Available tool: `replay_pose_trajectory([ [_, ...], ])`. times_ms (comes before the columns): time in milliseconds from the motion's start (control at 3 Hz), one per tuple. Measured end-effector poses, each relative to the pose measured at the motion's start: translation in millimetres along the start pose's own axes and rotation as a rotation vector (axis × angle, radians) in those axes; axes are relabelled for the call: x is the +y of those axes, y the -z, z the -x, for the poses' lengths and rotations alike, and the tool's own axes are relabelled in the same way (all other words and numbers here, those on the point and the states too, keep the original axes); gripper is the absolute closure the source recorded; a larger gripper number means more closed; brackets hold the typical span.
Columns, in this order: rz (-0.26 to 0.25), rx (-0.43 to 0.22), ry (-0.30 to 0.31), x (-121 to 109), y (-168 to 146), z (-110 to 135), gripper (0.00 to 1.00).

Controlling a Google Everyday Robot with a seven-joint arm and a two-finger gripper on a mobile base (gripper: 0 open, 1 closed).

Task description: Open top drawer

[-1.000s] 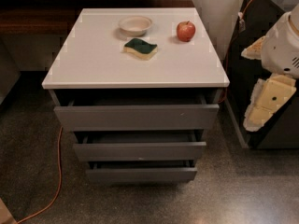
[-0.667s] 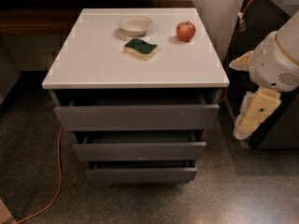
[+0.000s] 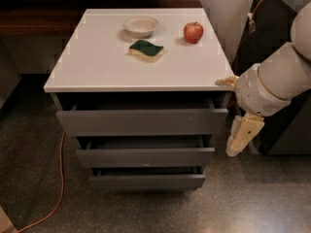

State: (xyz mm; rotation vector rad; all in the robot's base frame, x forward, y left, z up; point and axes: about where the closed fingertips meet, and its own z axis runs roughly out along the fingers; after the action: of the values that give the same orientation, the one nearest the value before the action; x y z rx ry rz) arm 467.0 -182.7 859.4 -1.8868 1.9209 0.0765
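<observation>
The tool [image 3: 241, 137] hangs below the tabletop's [image 3: 97, 67] front right corner, just beside the top drawer [image 3: 141, 122]; it is wide open.

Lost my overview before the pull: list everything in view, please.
Cabinet top: 1, white, centre.
Bowl: 1, cream, rear of top.
Sponge: 1, green over yellow, in front of bowl.
Apple: 1, red, rear right of top.
Top drawer: 1, grey, directly under top.
Lower drawers: 2, grey, below it.
Cable: 1, orange, floor at left.
Arm: 1, white, right of cabinet.
Gripper: 1, cream, hanging beside top drawer's right end.
</observation>
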Motion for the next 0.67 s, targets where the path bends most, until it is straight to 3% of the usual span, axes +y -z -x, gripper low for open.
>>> replay_pose_trajectory([
  [333,-0.038,0.0,0.127,-10.0,-40.7,-10.8,0.0],
  [667,-0.073,0.012,0.208,-19.0,-64.5,-18.3,0.0],
])
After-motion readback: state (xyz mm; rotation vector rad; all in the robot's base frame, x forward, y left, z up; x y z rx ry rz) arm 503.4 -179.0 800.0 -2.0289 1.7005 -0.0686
